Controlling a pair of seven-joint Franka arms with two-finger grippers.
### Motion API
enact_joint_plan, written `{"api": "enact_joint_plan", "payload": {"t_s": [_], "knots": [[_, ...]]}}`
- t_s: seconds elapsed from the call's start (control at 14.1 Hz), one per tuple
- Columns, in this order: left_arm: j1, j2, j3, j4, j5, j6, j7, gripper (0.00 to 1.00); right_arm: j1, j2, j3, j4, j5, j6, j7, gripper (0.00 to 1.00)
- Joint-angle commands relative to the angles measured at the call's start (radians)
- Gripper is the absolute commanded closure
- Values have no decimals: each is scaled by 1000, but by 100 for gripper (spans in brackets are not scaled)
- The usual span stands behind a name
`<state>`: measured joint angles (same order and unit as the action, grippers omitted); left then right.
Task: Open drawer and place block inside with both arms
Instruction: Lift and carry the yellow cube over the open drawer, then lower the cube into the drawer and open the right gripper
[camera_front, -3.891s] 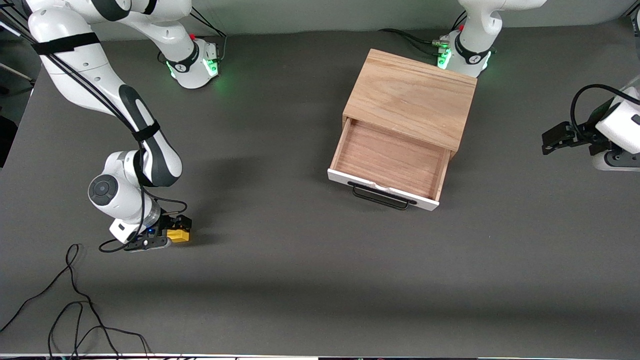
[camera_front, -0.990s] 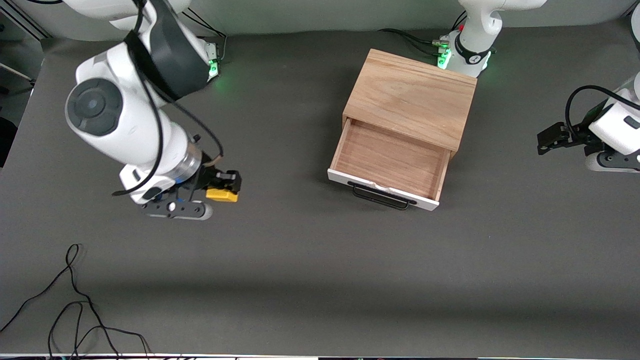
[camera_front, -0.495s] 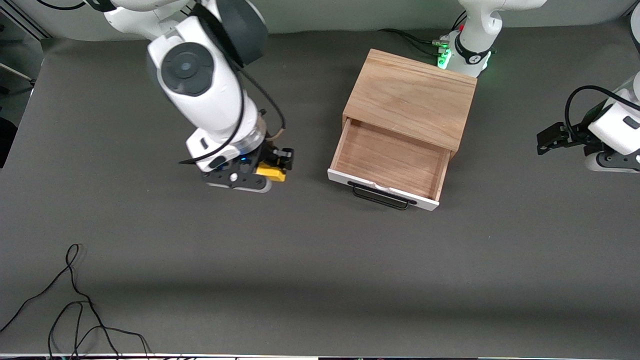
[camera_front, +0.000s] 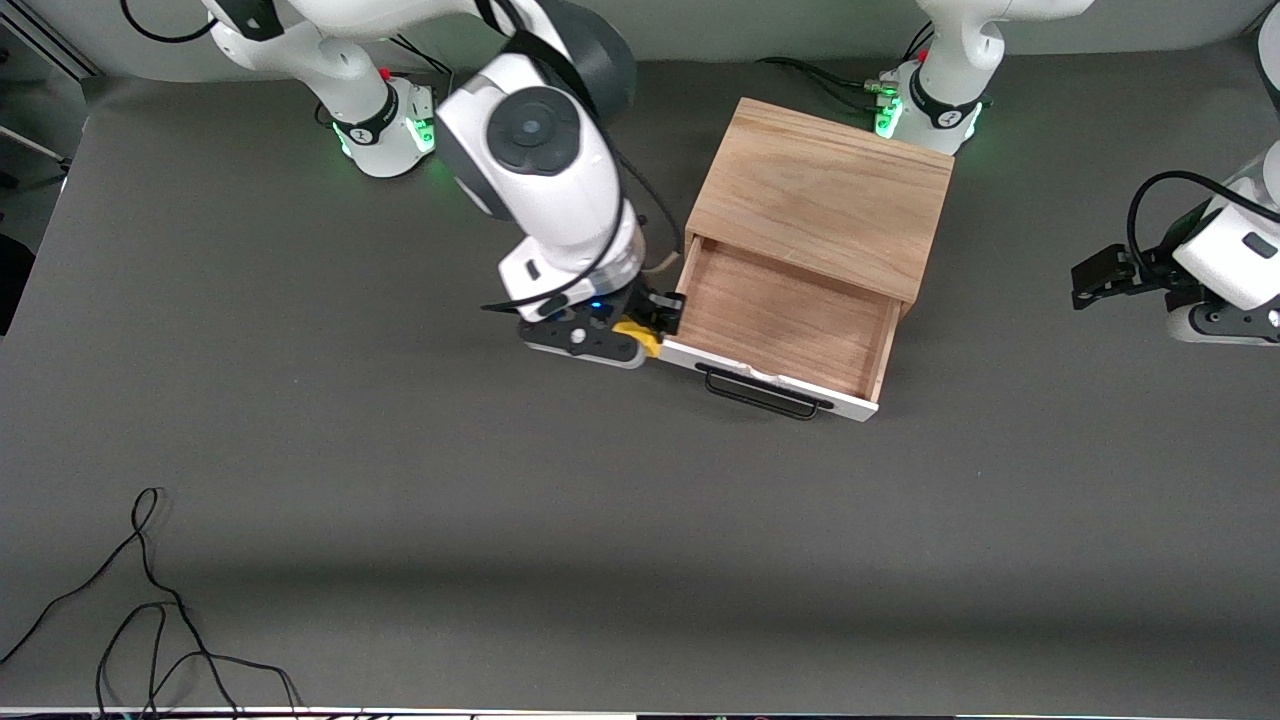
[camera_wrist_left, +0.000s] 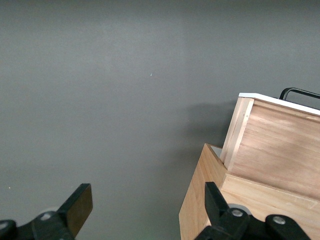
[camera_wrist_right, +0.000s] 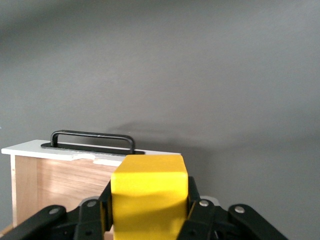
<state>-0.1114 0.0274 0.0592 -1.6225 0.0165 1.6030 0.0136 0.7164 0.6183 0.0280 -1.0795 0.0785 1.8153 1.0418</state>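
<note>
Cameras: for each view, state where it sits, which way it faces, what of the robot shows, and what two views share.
Front view: high across the table, facing the bases; shows both arms, the right gripper holding the block at the drawer corner, the left gripper waiting.
Left wrist view: on the left wrist, looking past its open jaws at the cabinet.
Right wrist view: on the right wrist, looking over the block at the handle.
Shared: both wrist views show the drawer.
</note>
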Motion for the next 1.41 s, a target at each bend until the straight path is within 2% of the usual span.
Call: {"api": "enact_joint_plan", "payload": {"t_s": [0.0,0.35,0.99,1.34], "knots": [[-10,-14,5,-10,-7,-5,2,0,43,50,-13,44,-14,36,60,70],[-10,-12,5,-10,-7,-6,2,0,84,109,-13,44,-48,124,138,70],[-11,-12,5,-11,-6,-8,2,0,178,170,-11,43,-48,144,198,70],[-11,-12,5,-10,-6,-6,2,0,187,195,-13,38,-51,170,213,69]]}}
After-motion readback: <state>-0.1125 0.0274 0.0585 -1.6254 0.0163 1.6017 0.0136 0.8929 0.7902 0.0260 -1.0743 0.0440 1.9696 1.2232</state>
